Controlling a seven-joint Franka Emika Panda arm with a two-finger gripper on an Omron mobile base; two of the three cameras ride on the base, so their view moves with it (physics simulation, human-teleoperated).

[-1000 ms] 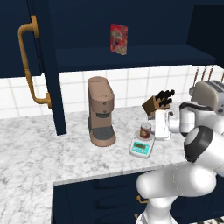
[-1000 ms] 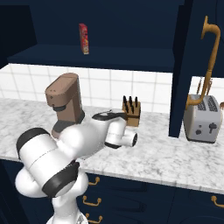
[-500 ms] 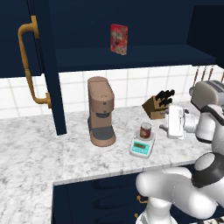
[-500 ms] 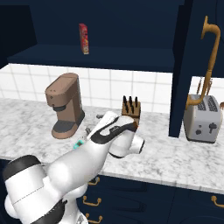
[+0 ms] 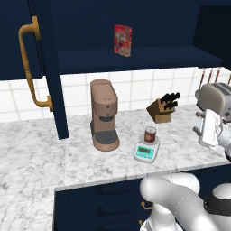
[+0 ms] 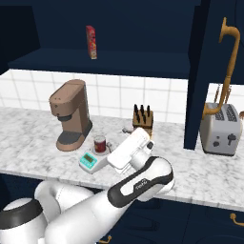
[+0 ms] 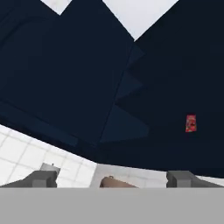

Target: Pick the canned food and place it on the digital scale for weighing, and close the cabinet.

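While canned food (image 5: pixel 150 134) sits on digital scale (image 5: pixel 146 151), gripper (image 7: pixel 111 178) jaws spread, w/ nothing between

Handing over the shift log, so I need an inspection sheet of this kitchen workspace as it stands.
Surface: marble counter.
Job's things: canned food on digital scale; cabinet doors open.
Clutter: coffee machine, knife block, toaster, red box on the shelf.
Grippers: pincer open, holding nothing, aimed up at the cabinet.
Cables: nothing seen.
Surroundings: white tiled wall, navy drawers below.
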